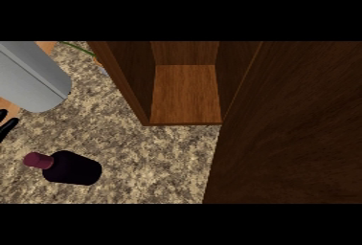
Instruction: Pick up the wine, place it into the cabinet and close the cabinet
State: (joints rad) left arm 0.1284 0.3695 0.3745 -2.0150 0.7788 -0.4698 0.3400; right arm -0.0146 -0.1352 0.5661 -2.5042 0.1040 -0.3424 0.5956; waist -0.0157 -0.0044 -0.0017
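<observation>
The counter [141, 158] is speckled beige, tan and dark brown. Just right of the black robot hand [4, 125], the wine bottle [74, 168] is near-black with a maroon cap [37, 160]. Farther right, the cabinet [185, 93] shows warm brown wood grain, its door [290, 134] darker brown.

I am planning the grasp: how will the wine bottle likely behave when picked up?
The wine bottle looks rigid, so it should keep its shape. Its smooth, round dark body may slip when gripped, and would probably roll on the counter if tipped.
</observation>
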